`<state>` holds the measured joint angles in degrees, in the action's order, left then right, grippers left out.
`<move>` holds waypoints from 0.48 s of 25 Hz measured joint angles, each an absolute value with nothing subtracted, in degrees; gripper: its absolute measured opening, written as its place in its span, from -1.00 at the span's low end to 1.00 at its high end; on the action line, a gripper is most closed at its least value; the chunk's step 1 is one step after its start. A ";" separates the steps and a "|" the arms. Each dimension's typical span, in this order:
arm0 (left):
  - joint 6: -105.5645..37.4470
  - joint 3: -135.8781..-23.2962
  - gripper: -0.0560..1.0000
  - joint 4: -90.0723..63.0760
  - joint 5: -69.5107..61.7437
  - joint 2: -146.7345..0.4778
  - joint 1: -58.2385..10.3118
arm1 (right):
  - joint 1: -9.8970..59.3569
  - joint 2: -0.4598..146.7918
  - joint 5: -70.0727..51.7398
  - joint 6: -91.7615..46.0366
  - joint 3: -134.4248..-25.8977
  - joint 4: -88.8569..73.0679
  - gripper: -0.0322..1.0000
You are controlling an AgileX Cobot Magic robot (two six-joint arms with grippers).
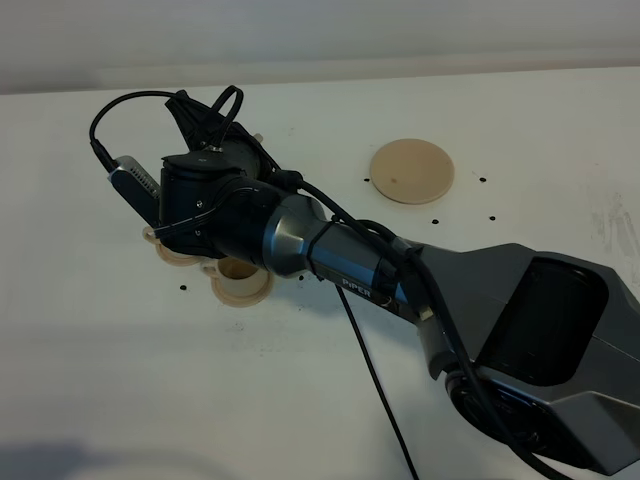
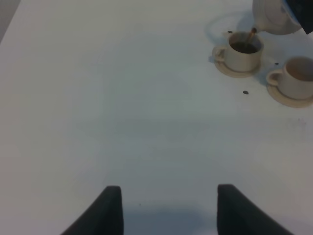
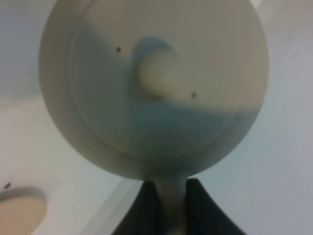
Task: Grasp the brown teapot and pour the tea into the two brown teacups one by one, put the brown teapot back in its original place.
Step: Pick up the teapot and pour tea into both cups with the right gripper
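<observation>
- White worktop (image 1: pixel 300 400) filling the scene, pale wall running behind it. A few small dark dots (image 2: pixel 245 92) sitting on the surface.
- Right arm (image 1: pixel 330 250) reaching across the middle to the left side of the high view, w/ black cable (image 1: pixel 385 400) hanging along it. Its wrist is covering most of the pot from above.
- Right pincer (image 3: pixel 171 210) clamping both fingers on the loop handle (image 3: pixel 170 188) of the brown teapot (image 3: pixel 156 88). Lid knob (image 3: pixel 157 78) facing the wrist cam.
- Teapot hanging off the worktop, tilted, spout over the first teacup (image 2: pixel 243 51). Thin dark tea stream (image 2: pixel 252 33) running from spout into the cup, dark liquid showing inside.
- Second teacup (image 2: pixel 299 78) standing upright just beside the first. Contents: cannot tell.
- Each cup sitting on its own small saucer (image 2: pixel 230 71).
- Big saucer (image 1: pixel 412 170) lying flat on the right of the high view, well apart from the cups.
- Left pincer (image 2: pixel 168 210) hanging over the worktop, fingers (image 2: pixel 110 210) apart, gripping nothing. Cups sitting well ahead of it.
</observation>
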<state>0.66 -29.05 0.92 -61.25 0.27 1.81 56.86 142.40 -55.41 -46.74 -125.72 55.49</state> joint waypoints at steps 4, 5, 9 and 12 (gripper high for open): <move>0.66 -29.05 -0.11 0.92 -61.25 0.27 1.81 | 56.86 142.40 -55.41 -46.50 -125.72 54.89 -0.76; 0.66 -29.05 -0.11 0.92 -61.25 0.27 1.81 | 56.86 142.40 -55.41 -46.22 -125.72 54.41 -0.76; 0.66 -29.05 -0.11 0.92 -61.25 0.27 1.81 | 56.86 142.40 -55.41 -45.08 -125.72 53.81 -0.76; 0.66 -29.05 -0.11 0.92 -61.25 0.27 1.81 | 56.86 142.40 -55.41 -43.86 -125.72 52.92 -0.76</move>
